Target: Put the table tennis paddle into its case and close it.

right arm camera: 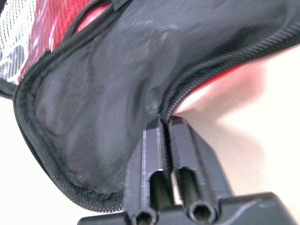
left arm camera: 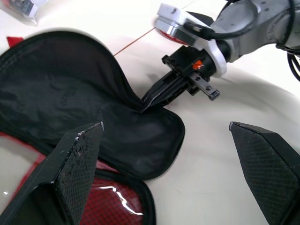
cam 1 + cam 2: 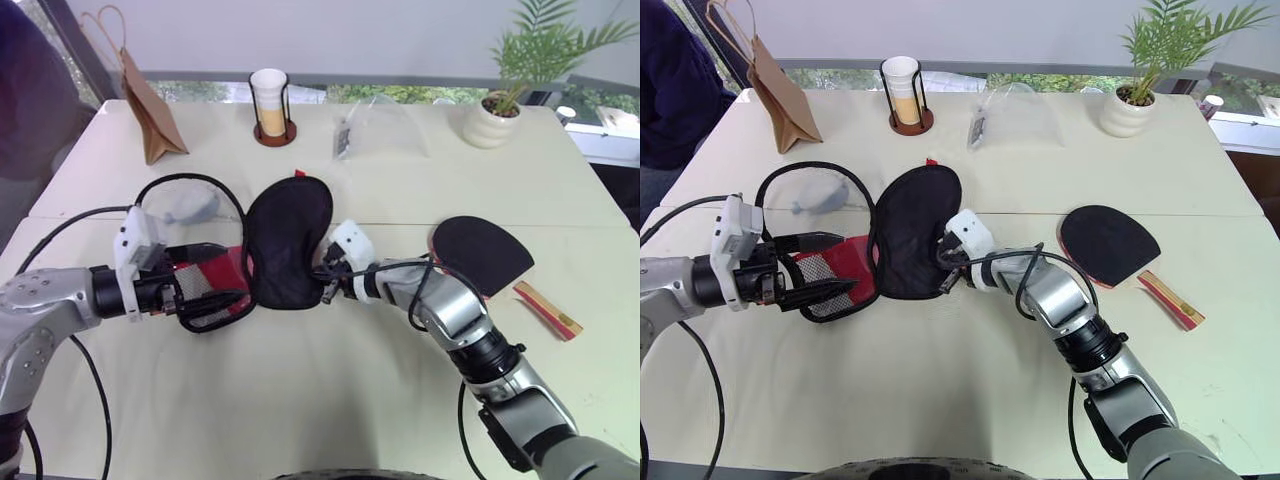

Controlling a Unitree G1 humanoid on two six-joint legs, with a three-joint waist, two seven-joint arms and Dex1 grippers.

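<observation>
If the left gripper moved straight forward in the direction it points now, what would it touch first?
Probably the case, its opened black flap lying just ahead of the open left gripper. Beyond it is the right gripper, shut on the flap's edge. Depth is uncertain.

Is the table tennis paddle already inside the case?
No: the table tennis paddle lies on the table to the right of the opened case, apart from it.

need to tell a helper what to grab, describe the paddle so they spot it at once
On the table, look right of the right arm, well apart from the open case. The paddle lies flat there: round black face, red rim, light wooden handle.
</observation>
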